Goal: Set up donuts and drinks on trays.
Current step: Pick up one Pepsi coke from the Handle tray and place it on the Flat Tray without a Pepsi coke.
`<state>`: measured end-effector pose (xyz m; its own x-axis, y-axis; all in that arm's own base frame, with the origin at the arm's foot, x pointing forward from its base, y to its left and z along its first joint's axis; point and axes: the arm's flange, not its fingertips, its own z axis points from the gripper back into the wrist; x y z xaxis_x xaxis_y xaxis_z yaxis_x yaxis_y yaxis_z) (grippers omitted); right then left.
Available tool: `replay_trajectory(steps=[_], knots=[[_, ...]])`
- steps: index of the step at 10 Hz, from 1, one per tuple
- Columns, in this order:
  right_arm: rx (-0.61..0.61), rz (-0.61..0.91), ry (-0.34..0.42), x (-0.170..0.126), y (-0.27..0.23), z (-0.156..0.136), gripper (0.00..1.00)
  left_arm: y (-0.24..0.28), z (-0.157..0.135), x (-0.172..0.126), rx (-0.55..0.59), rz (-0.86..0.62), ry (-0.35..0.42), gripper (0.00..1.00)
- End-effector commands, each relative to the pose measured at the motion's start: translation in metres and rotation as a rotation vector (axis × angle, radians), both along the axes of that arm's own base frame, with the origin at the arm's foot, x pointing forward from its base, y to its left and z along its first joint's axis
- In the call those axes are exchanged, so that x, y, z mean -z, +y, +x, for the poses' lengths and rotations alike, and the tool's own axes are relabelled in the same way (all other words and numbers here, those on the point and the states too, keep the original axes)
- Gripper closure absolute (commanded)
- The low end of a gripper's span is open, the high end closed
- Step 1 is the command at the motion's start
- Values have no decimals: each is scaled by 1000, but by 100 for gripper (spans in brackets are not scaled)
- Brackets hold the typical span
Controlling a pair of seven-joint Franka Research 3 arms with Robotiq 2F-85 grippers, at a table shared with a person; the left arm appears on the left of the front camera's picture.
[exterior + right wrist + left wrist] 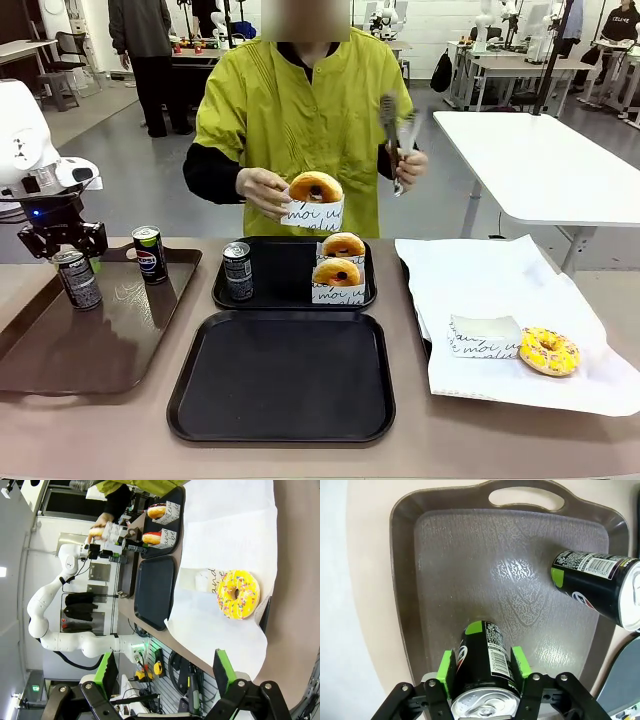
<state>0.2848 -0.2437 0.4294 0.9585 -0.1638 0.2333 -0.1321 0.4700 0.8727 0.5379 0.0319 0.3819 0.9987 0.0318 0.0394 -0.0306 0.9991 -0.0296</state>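
- Left end effector [483, 666] straddles a drink can [78, 282]. Green pads sit on both sides just under the top, with no gap I can see, so I read it as gripped.
- That can stands upright on the left part of the brown tray [70, 355], with the Pepsi can [150, 254] near it.
- Right end effector [165, 670] is wide, nothing between its fingers.
- The far black tray [290, 255] carries a second can [237, 270] and two boxed donuts [338, 272]. The near black tray [280, 375] is bare, so it's the likely target.
- To do it well: confirm the clamp, lift straight up over the brown rim, and keep the can vertical. Swing clear of the Pepsi can and set down in a tray corner to leave room for boxes.
- Watch the person's hand [262, 192] holding a boxed donut above the far tray.
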Motion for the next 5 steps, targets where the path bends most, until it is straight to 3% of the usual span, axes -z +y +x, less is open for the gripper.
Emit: replay_trajectory(steps=[1, 2, 5], knots=[[6, 18, -14, 0, 2, 0, 0, 1, -5, -17, -5, -27, 64, 50], [6, 18, -14, 0, 2, 0, 0, -7, -15, -42, 35, -58, 118, 50], [6, 18, -14, 0, 2, 0, 0, -34, -66, -107, 186, -72, 121, 50]])
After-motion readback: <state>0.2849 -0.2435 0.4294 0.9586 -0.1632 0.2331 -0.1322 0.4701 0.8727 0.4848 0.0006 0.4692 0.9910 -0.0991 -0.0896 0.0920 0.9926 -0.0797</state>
